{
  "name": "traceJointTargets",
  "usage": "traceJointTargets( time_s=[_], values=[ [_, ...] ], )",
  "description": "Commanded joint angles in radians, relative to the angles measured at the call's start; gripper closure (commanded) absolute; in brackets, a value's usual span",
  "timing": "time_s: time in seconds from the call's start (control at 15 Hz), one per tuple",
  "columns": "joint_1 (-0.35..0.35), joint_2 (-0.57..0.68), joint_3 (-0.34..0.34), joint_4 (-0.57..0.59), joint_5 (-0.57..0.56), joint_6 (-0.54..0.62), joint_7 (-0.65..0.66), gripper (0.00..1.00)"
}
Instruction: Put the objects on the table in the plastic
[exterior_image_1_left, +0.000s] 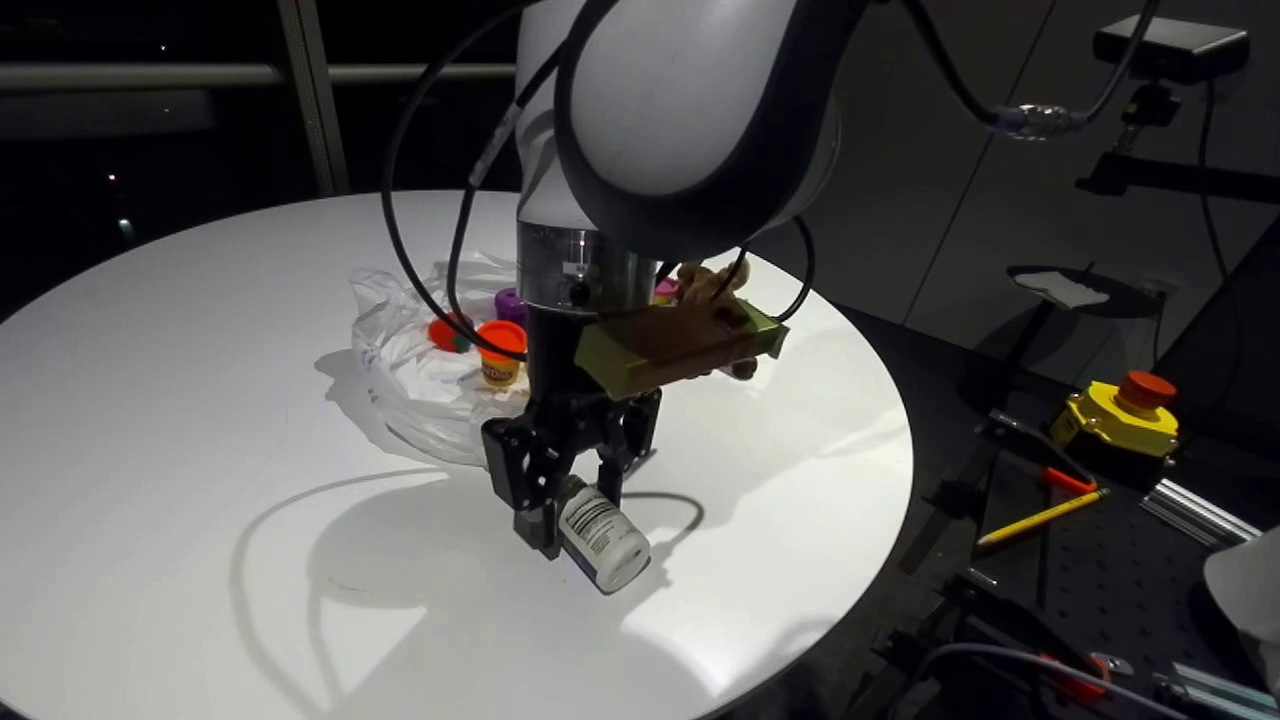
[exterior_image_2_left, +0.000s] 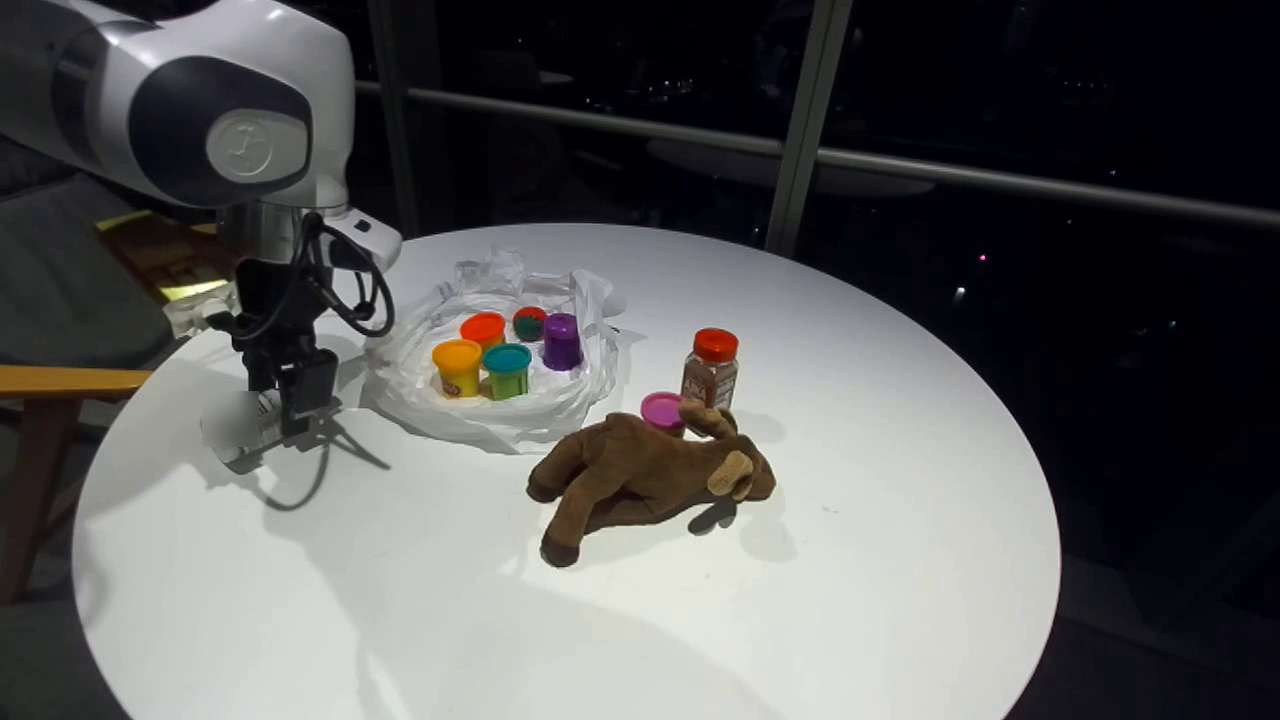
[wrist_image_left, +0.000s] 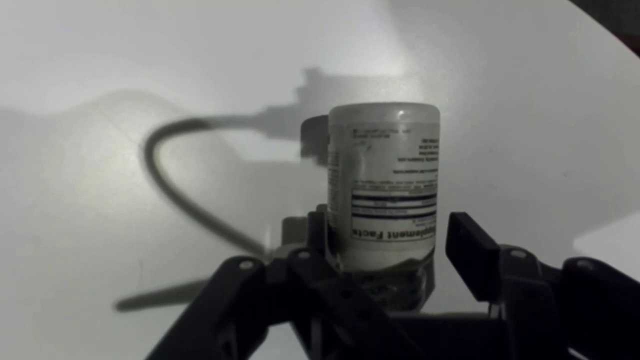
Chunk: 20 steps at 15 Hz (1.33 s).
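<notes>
A white supplement bottle (wrist_image_left: 390, 170) with a dark cap end lies on its side on the table in an exterior view (exterior_image_1_left: 605, 540); it also shows in an exterior view (exterior_image_2_left: 235, 428), partly blurred. My gripper (wrist_image_left: 392, 240) is around its cap end. One finger is against or very close to the bottle; a clear gap separates the other finger from it. The white plastic bag (exterior_image_2_left: 470, 425) lies spread on the table. On it are yellow (exterior_image_2_left: 460, 370), orange (exterior_image_2_left: 484, 328) and teal (exterior_image_2_left: 507, 370) tubs, a purple tub (exterior_image_2_left: 562, 343) and a red-green ball (exterior_image_2_left: 529, 323).
A brown plush animal (exterior_image_2_left: 650, 470), a pink-lidded tub (exterior_image_2_left: 663, 410) and a red-lidded spice jar (exterior_image_2_left: 711, 368) stand or lie on the white round table (exterior_image_2_left: 850, 560) beside the bag. A wooden chair arm (exterior_image_2_left: 70, 381) is close to the table's edge.
</notes>
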<state>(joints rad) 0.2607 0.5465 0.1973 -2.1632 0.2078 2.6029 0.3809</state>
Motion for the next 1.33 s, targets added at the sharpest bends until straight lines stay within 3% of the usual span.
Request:
traceJointTargets(
  time_s=[0.0, 0.13, 0.67, 1.27],
  values=[
    [0.021, -0.04, -0.012, -0.022, 0.001, 0.01, -0.003, 0.65],
    [0.047, -0.062, -0.033, -0.029, -0.028, 0.006, 0.024, 0.74],
    [0.051, -0.168, -0.042, 0.045, -0.064, -0.097, 0.015, 0.74],
    [0.004, -0.058, -0.084, 0.256, -0.062, -0.04, 0.005, 0.74]
  ],
)
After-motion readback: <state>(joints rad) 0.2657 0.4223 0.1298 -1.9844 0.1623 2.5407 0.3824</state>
